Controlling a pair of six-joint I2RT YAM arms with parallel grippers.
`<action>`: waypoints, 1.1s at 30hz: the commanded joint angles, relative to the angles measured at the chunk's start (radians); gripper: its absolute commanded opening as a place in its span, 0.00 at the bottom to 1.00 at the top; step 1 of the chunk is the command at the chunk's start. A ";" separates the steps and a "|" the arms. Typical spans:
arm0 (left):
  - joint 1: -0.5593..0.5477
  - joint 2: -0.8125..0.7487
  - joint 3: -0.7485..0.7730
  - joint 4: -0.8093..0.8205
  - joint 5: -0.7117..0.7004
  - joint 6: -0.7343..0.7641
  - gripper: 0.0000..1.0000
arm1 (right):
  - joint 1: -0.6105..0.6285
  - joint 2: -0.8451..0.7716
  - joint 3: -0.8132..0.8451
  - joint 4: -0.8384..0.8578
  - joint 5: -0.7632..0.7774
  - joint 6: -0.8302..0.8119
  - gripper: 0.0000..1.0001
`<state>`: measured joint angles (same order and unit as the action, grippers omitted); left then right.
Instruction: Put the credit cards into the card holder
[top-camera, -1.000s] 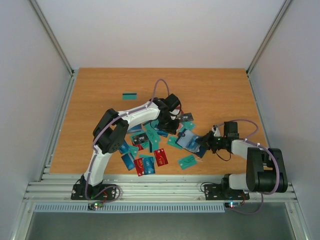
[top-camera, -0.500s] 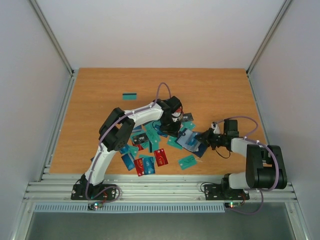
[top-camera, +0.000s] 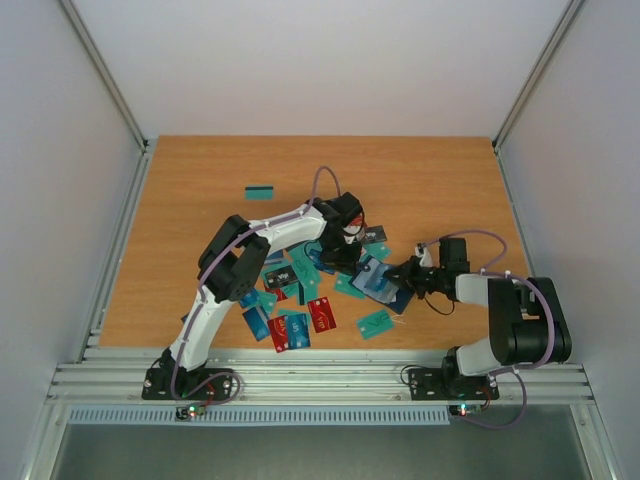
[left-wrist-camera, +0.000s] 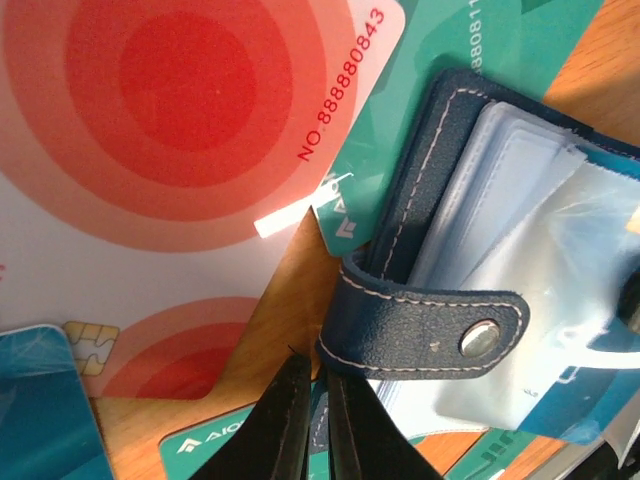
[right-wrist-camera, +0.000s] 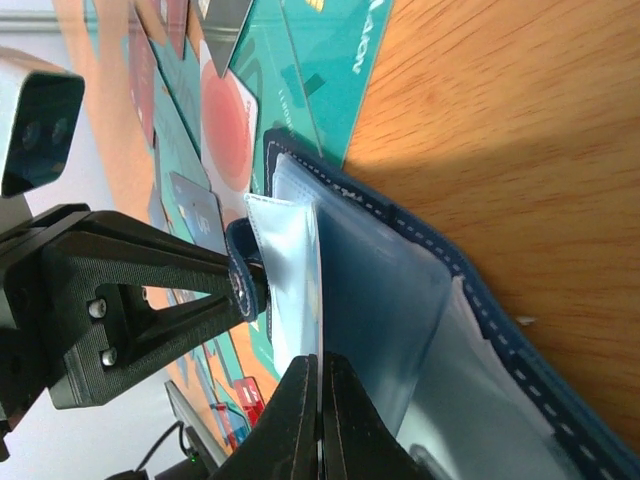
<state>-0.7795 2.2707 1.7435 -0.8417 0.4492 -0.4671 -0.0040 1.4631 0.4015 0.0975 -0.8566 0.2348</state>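
Note:
The navy card holder (top-camera: 381, 282) lies open on the table between both grippers, its clear sleeves showing. My left gripper (left-wrist-camera: 318, 392) is shut on the holder's stitched navy edge (left-wrist-camera: 400, 240), just below the clasp tab (left-wrist-camera: 430, 325). In the top view the left gripper (top-camera: 353, 262) reaches in from the holder's upper left. My right gripper (right-wrist-camera: 320, 372) is shut on one clear sleeve (right-wrist-camera: 295, 280) of the card holder (right-wrist-camera: 470, 290), lifting it upright. Credit cards (top-camera: 298, 300) in teal, blue, red and black lie scattered left of the holder. A red-and-white card (left-wrist-camera: 180, 150) lies beside it.
One teal card (top-camera: 260, 192) lies alone at the back left. Another teal card (top-camera: 376, 323) sits near the front edge, below the holder. Red and blue cards (top-camera: 300, 322) lie next to the left arm's forearm. Metal rails border the table's sides and front.
The left arm's elbow has swung right while its gripper stayed on the holder. The right gripper has shifted slightly left and up with the sleeve.

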 joint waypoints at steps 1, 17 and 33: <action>-0.001 0.002 -0.043 0.012 0.019 -0.031 0.08 | 0.047 0.025 -0.010 0.034 0.039 0.027 0.06; -0.001 -0.022 -0.102 0.078 0.026 -0.083 0.07 | 0.049 0.031 0.182 -0.538 0.162 -0.135 0.32; -0.001 -0.017 -0.122 0.142 0.049 -0.117 0.07 | 0.119 0.128 0.309 -0.753 0.245 -0.162 0.41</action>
<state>-0.7742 2.2436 1.6611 -0.7284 0.5167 -0.5640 0.0895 1.5513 0.6815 -0.5297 -0.7040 0.0872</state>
